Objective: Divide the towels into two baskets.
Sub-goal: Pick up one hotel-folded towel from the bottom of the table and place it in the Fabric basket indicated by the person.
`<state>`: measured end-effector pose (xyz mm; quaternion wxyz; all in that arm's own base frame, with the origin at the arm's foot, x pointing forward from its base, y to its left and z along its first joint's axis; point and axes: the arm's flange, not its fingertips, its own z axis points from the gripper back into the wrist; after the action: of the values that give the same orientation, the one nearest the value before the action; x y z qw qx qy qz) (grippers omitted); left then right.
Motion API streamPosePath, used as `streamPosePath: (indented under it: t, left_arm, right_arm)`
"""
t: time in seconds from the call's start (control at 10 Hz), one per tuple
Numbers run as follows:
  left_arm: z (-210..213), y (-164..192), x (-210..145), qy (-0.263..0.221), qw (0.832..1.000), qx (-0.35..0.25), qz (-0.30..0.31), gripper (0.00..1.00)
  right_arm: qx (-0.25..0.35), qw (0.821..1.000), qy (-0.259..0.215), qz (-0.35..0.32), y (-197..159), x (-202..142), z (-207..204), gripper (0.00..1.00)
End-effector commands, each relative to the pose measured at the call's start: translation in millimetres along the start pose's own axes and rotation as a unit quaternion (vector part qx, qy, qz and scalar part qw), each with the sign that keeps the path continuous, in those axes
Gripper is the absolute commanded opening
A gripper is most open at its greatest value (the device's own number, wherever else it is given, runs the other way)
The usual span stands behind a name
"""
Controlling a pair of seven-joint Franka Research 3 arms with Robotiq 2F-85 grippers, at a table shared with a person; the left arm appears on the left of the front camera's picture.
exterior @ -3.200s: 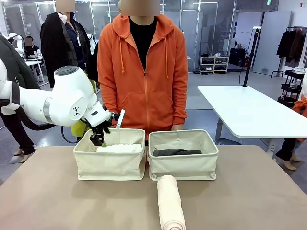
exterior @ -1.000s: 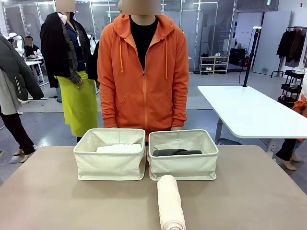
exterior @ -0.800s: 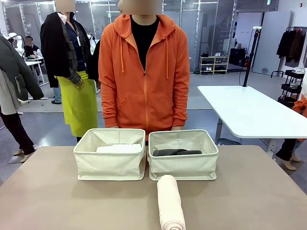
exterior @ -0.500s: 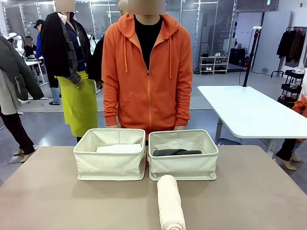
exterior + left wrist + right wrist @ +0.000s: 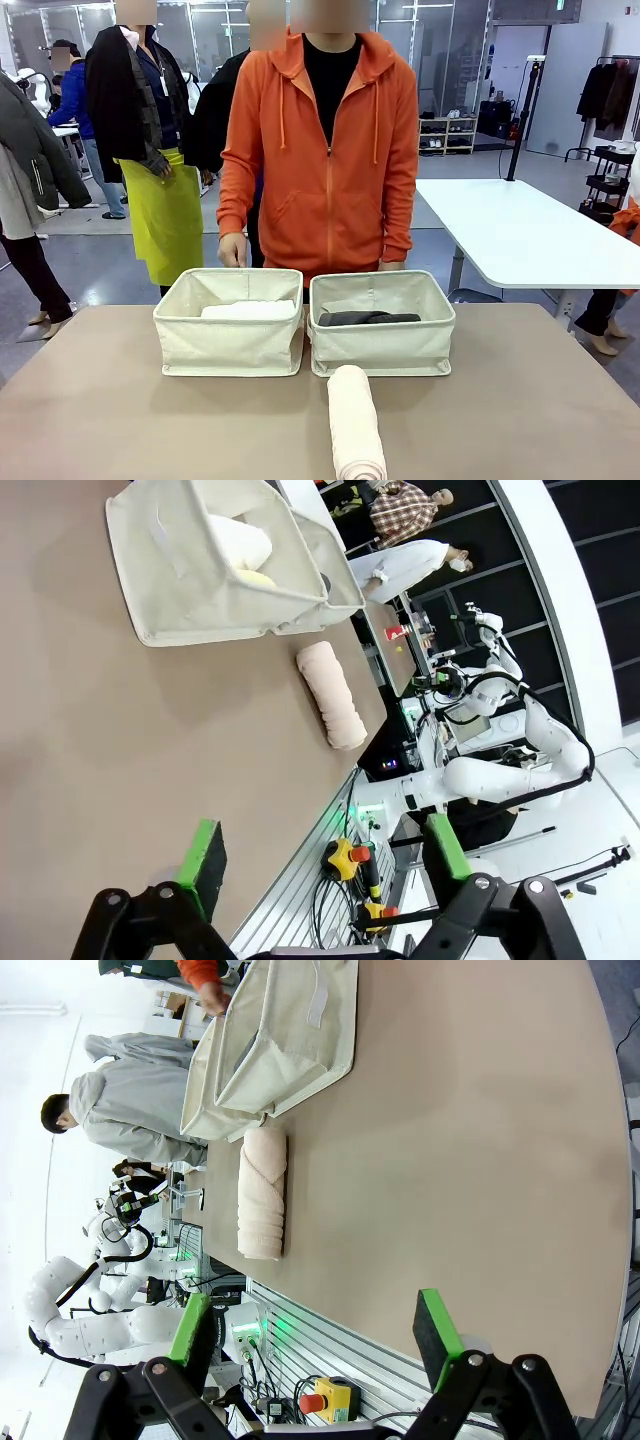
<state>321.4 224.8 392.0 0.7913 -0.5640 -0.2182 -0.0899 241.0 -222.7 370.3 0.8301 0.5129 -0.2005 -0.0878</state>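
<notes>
Two cream baskets stand side by side at the far middle of the table. A white towel (image 5: 248, 310) lies in the left basket (image 5: 228, 346), and the left wrist view shows a pale yellow towel (image 5: 255, 577) beside it in that basket (image 5: 190, 600). The right basket (image 5: 382, 350) holds a dark grey towel (image 5: 368, 318). A pink-beige towel (image 5: 355, 420) lies on the table in front of the right basket. My left gripper (image 5: 326, 850) and right gripper (image 5: 312, 1325) are both open, empty and well back from that towel (image 5: 262, 1190).
A person in an orange hoodie stands at the far edge behind the baskets, one hand (image 5: 232, 250) hanging just behind the left basket. The brown table (image 5: 120, 420) has free room on both sides of the loose towel. More people and a white table (image 5: 520, 230) are farther back.
My left arm, earlier reaching into the left basket, has left the front view. The person has stepped to the right. Towels and baskets have not moved.
</notes>
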Motion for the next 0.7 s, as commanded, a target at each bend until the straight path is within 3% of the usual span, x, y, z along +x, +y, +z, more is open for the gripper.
streamPosePath:
  t: [0.0,0.6]
  left_arm:
    - [1.7,-3.7,-1.7,-0.005,1.0,-0.001,-0.001,1.0]
    - [1.7,-3.7,-1.7,-0.005,1.0,-0.001,-0.001,1.0]
  right_arm:
    - [0.001,1.0,0.005,0.005,2.8,-2.7,1.1,1.0]
    - [0.001,1.0,0.005,0.005,2.8,-2.7,1.1,1.0]
